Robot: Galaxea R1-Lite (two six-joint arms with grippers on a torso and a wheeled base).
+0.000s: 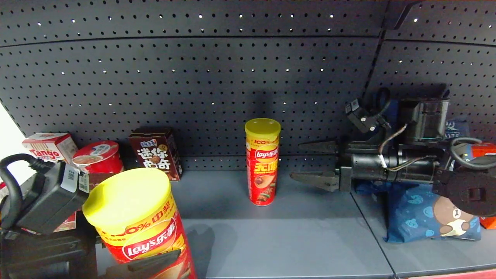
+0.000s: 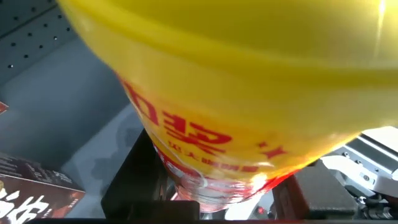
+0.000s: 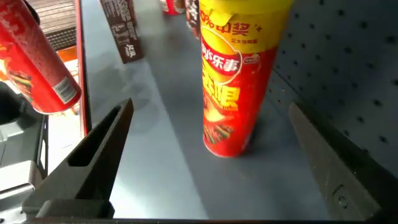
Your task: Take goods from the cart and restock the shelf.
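Stock count, left to right, progress first.

- Held canister (image 1: pixel 135 221): chips, pinched in my left gripper (image 2: pixel 224 193) at the front left and tilted. It is not yet on the shelf (image 1: pixel 310 236).
- Standing canister (image 1: pixel 262 162): chips, upright on the shelf near the middle, close to the pegboard back (image 1: pixel 193 77). I count this one as restocked.
- Right gripper (image 1: pixel 296 161): fingers spread wide and holding nothing. It lies level just to the right of the standing canister and apart from it.
- Judgement: one unit is placed and one is in hand, leaving that one to set down. Open deck lies between the brown carton (image 1: pixel 157 153) and the standing canister. I cannot say how much stock is left.

Materials and shapes, same order.

- Wafer carton (image 1: pixel 49 146): red and white cardboard, rectangular, far left.
- Red bowl (image 1: pixel 99 157): round, with a flat printed lid, just beside the wafer carton.
- Brown carton: dark glossy card, upright against the back.
- Both canisters: rigid cylinders with a glossy red and yellow wrap and a smooth yellow plastic lid.
- Shelf: flat matte grey metal with a seam toward the right.
- Pegboard back: dark perforated sheet.
- Blue bag (image 1: pixel 418 217): soft crinkled film with a bear print, lying under my right arm.
- Orange pack (image 1: pixel 484 149): far right, mostly hidden, kind unclear.
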